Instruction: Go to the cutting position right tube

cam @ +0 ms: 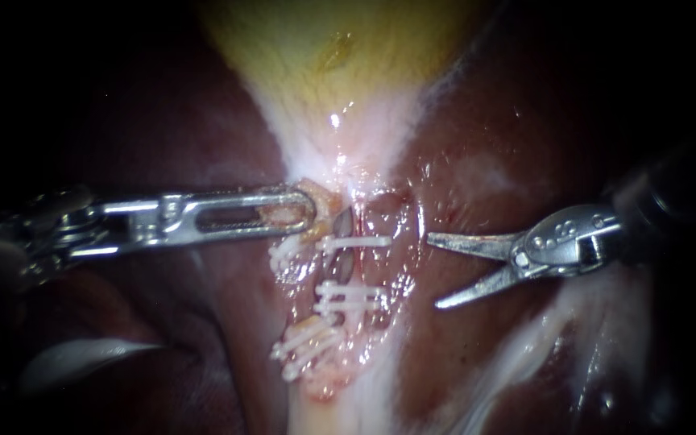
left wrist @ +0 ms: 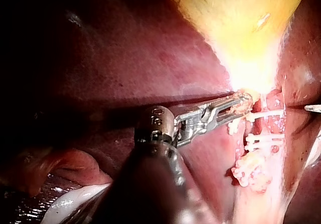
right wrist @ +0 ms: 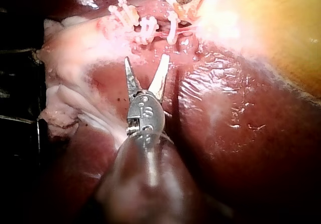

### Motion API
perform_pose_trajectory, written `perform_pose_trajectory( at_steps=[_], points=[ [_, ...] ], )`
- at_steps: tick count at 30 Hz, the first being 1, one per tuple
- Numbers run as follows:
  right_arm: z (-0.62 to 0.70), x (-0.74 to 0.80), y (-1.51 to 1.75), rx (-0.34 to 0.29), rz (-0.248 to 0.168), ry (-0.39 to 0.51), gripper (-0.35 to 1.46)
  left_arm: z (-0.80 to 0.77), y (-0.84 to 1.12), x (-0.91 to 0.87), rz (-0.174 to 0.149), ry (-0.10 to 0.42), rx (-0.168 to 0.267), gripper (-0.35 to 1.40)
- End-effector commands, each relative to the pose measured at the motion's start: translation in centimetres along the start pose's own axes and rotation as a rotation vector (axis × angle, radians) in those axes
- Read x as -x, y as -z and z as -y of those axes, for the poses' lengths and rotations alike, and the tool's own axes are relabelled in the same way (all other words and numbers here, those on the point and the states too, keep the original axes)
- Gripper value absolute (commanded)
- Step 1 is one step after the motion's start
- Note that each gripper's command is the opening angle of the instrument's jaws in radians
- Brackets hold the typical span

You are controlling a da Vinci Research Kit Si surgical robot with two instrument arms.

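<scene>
Approach step in hand: the right instrument [cam: 434, 271] is hovering just right of the right tube [cam: 364, 266], pincer released, blades spread, touching nothing. The left instrument [cam: 306, 211] is holding a tissue flap [cam: 328, 201] at the near end of the gallbladder [cam: 324, 56], pincer clenched on it. The next move is probably calling for a short slide left so the blades straddle the tube in the gap between clips [cam: 356, 241]. Counting: two instruments, three clips on the right tube, roughly three more left of it, exact number unclear.

Clipped tubes [cam: 348, 274] between left instrument [cam: 304, 211] and right instrument [cam: 434, 271], below gallbladder [cam: 324, 48].
</scene>
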Motion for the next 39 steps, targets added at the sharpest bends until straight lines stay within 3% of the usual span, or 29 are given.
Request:
perform_pose_trajectory(
  at_steps=[1, 8, 19, 24, 28, 33, 39],
  points=[
    [0.0, 0.0, 0.0, 0.0, 0.0, 0.0, 1.45, 0.01, 0.01, 0.0, -0.001, -0.001, 0.0, -0.35],
    [0.0, 0.0, 0.0, -0.003, -0.001, 0.001, 1.45, 0.14, 0.16, 0.16, 0.007, 0.011, 0.012, -0.35],
    [0.0, 0.0, 0.0, -0.008, -0.004, 0.0, 1.45, 0.55, 0.58, 0.61, 0.064, 0.052, -0.015, -0.35],
    [0.0, -0.01, -0.01, -0.015, -0.007, -0.006, 1.45, 0.66, 0.62, 0.63, 0.07, 0.055, -0.015, -0.35],
    [0.02, -0.01, -0.05, -0.032, -0.017, -0.059, 1.45, 0.7, 0.61, 0.61, 0.075, 0.055, -0.009, -0.35],
    [0.04, 0.02, -0.13, -0.087, -0.033, -0.214, 1.4, 0.7, 0.6, 0.6, 0.075, 0.055, -0.009, -0.35],
    [0.02, 0.05, -0.27, -0.146, -0.012, -0.375, 1.4, 0.7, 0.6, 0.59, 0.076, 0.054, -0.008, -0.35]
  ],
)
